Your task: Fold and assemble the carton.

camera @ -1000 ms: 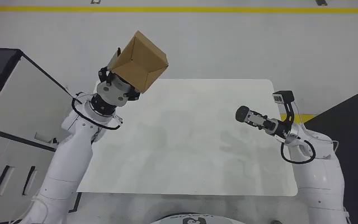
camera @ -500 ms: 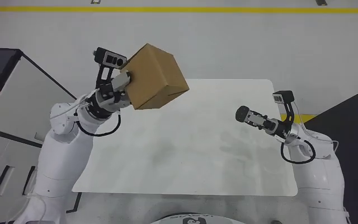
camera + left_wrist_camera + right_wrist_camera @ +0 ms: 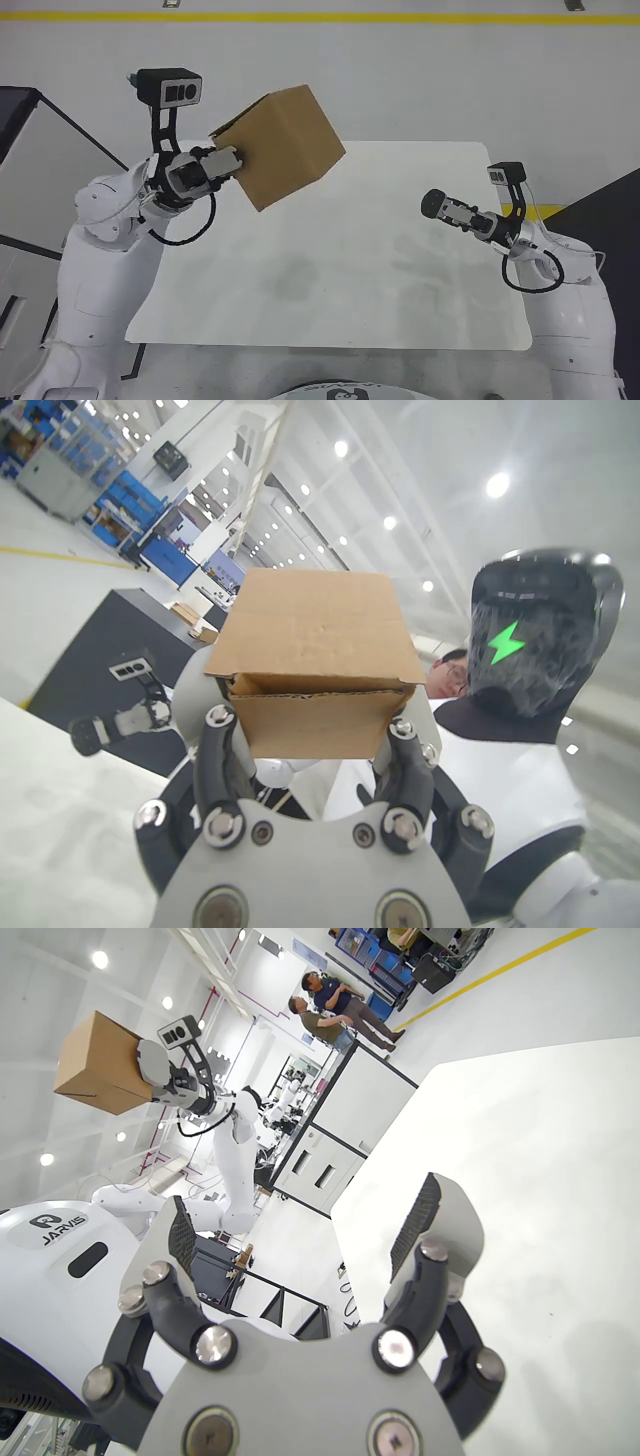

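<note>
1 carton point(image 3: 285, 145) clamped aloft by left gripper point(image 3: 231, 160), right gripper point(image 3: 300, 1223) spread empty over table point(image 3: 400, 300)

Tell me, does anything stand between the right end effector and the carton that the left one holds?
Nothing visible does. The left end effector holds the carton raised over the table; the open right end effector hovers opposite, only open space between them.

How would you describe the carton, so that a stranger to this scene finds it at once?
Start at the large white table and go to its far corner on the robot's left side. There the left end effector holds the carton in the air, tilted. It is the only brown cardboard box at the table; the right end effector is open and empty.
</note>
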